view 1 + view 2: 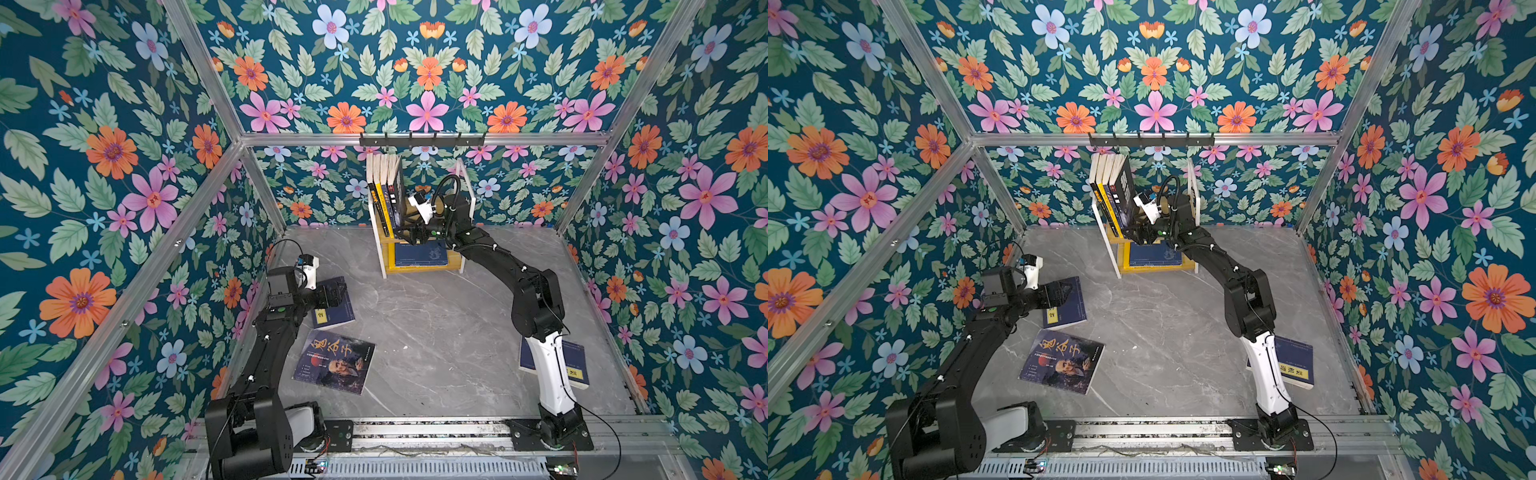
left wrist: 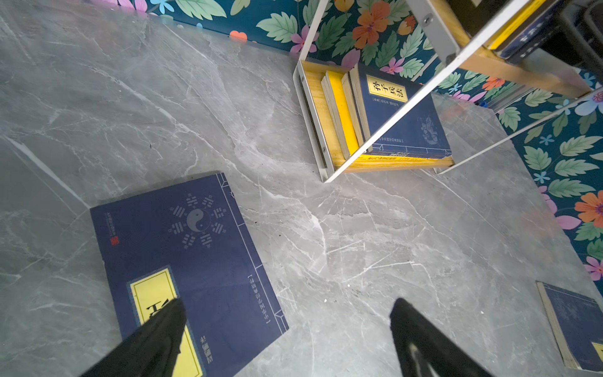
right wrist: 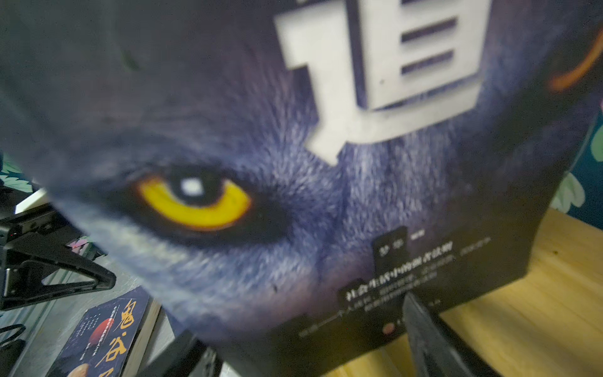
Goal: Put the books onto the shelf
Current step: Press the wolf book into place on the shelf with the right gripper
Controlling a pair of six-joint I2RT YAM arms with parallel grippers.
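The shelf (image 1: 424, 269) stands at the back wall. Several books (image 1: 384, 187) stand upright on its upper board. The black wolf-eye book (image 3: 293, 163) leans on them at the right end. My right gripper (image 3: 298, 318) is at that book's lower edge, jaws open, one finger in front of the cover and one under it. A navy book (image 2: 401, 111) and a yellow one (image 2: 339, 111) lie on the lower board. My left gripper (image 2: 287, 326) hangs open over the corner of a navy book (image 2: 195, 261) flat on the table. A portrait-cover book (image 1: 334, 365) lies nearer the front.
Another navy book (image 1: 575, 365) lies at the right, partly under the right arm. A black hook rail (image 1: 422, 140) runs just above the shelf. Floral walls and aluminium posts close in the grey marble table (image 1: 436, 332) on three sides.
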